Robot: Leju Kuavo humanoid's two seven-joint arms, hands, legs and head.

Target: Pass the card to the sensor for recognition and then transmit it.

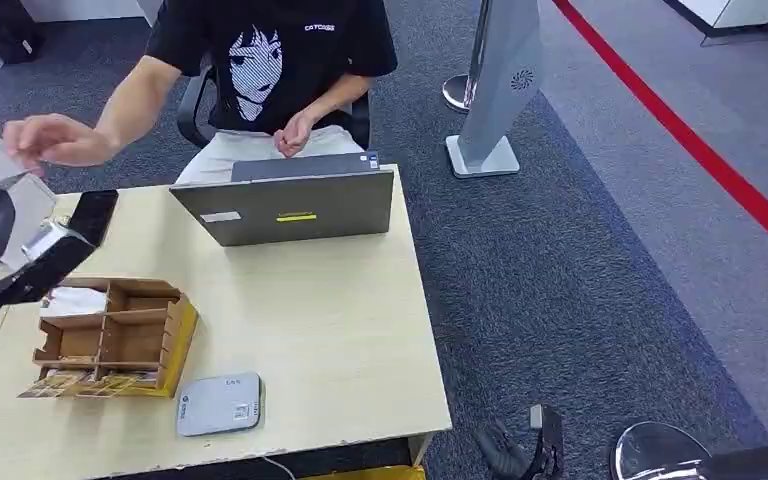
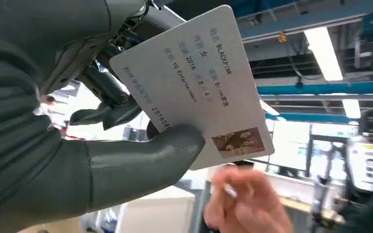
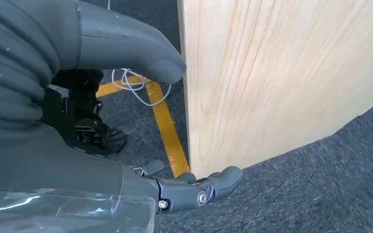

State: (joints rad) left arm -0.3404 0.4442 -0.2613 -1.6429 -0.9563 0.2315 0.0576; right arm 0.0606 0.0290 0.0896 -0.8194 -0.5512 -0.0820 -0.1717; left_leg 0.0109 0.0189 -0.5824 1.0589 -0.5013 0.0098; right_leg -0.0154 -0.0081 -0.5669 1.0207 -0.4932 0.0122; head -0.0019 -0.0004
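Head view: the left hand [image 1: 5,250] is raised at the table's [image 1: 330,330] far left edge, beside a cardboard organizer [image 1: 115,340]; a grey sensor [image 1: 220,404] lies near the front edge.

Left wrist view: the left hand [image 2: 102,121] pinches a white card [image 2: 199,82] printed "BLACKPINK" and "YG Entertainment"; a person's hand [image 2: 245,204] reaches just beside it.

Right wrist view: the right hand [image 3: 126,121] hangs empty, fingers apart, beside the table.

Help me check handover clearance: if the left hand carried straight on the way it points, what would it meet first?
Probably the person's hand, just beyond the card that the left hand holds; depth is unclear.
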